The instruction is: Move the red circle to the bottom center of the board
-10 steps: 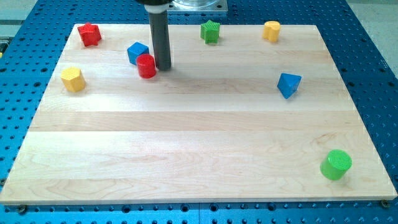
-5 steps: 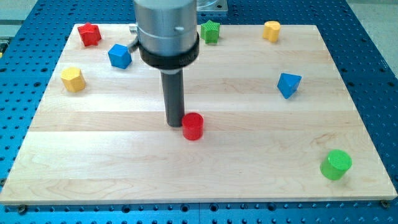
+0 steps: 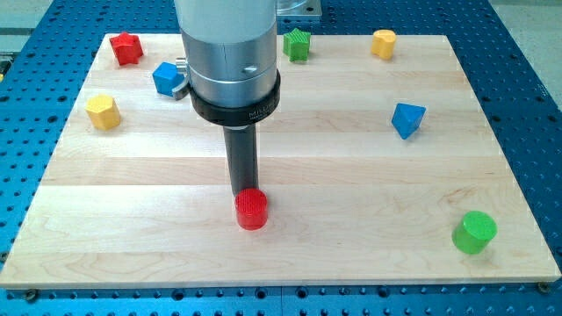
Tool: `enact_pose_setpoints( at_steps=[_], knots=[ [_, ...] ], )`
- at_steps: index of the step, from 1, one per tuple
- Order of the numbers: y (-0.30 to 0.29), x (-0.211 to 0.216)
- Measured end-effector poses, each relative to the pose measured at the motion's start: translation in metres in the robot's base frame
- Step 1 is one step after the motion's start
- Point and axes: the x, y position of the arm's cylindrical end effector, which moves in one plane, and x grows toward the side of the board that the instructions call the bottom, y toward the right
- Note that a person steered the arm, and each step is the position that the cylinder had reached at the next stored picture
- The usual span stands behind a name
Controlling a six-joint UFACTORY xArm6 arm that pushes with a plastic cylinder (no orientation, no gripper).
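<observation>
Board (image 3: 290,263) of pale wood on blue perforated table (image 3: 527,35). Nearest block at right: green cylinder (image 3: 474,232), close to near right corner, well apart from all else.

Red circle (image 3: 251,209) sits slightly left of centre, in near half of board, short of the near edge. My tip (image 3: 243,194) is just behind it on the far side, touching or nearly so; contact hidden by the block's top. Rod carries no jaws or fingers, so nothing clamped, only pressed from behind.

Mid-depth: blue block (image 3: 407,118), angular shape, at right; yellow block (image 3: 103,111), roughly hexagonal, at left edge.

Farther: blue cube (image 3: 167,78) left of the arm's grey housing, just beside it.

Far edge, left to right: red star-like block (image 3: 127,48), green star-like block (image 3: 298,44), yellow cylinder-like block (image 3: 383,43).
</observation>
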Motion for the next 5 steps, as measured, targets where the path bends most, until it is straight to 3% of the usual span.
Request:
enact_pose_setpoints(
  at_steps=[2, 3, 4, 5],
  knots=[
    [0.012, 0.018],
    [0.042, -0.008],
    [0.045, 0.033],
    [0.016, 0.031]
  ],
)
